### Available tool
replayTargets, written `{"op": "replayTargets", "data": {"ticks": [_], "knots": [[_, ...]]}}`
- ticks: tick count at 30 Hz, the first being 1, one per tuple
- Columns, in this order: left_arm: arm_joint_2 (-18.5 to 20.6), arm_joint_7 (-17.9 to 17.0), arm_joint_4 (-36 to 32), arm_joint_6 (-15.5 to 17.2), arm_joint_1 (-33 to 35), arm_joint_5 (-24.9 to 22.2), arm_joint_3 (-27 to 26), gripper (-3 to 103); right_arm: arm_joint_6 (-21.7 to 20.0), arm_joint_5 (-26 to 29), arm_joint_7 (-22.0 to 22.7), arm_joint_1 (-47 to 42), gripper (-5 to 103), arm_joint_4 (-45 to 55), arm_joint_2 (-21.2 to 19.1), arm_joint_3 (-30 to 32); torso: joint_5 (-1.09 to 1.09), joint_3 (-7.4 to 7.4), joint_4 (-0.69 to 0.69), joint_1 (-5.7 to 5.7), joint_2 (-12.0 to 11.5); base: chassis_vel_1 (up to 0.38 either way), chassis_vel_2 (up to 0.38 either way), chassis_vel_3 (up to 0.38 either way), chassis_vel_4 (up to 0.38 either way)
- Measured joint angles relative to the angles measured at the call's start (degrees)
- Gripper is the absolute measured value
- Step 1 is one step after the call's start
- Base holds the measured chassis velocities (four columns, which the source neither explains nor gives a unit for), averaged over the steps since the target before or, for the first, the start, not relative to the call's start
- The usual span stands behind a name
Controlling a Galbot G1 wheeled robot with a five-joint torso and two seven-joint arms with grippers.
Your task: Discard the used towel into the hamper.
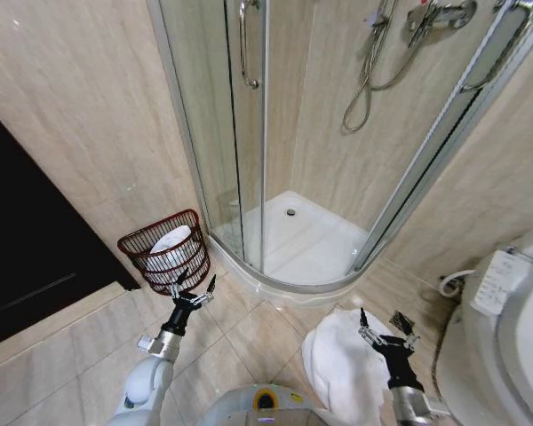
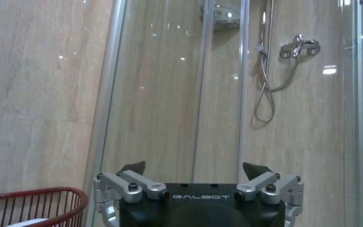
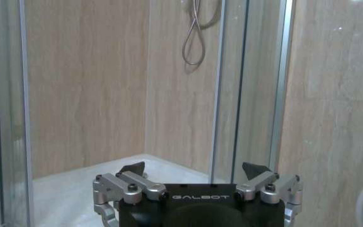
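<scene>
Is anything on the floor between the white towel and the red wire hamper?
Nothing visible. Bare tile lies between the white towel, under the open right gripper, and the hamper. The open left gripper hovers before the hamper.

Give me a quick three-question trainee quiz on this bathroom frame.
1. True or false: the hamper stands on the floor beside the shower stall.
2. Which gripper hangs over the white towel lying on the floor? A) left gripper B) right gripper
3. Fill in: both grippers are ____ and hold nothing.

Key: 1 true, it sits by the wall and already holds something white. 2 B; the left one is in front of the hamper. 3 open.
</scene>
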Motion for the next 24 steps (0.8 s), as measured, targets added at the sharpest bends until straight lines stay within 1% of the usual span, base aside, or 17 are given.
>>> {"op": "replayTargets", "data": {"ticks": [24], "knots": [[0.00, 0.00, 0.00, 0.00, 0.00, 0.00, 0.00, 100, 0.00, 0.00, 0.00, 0.00, 100, 0.01, 0.00, 0.00, 0.00, 0.00, 0.00, 0.02, 0.01, 0.000, 0.000, 0.000, 0.000]]}}
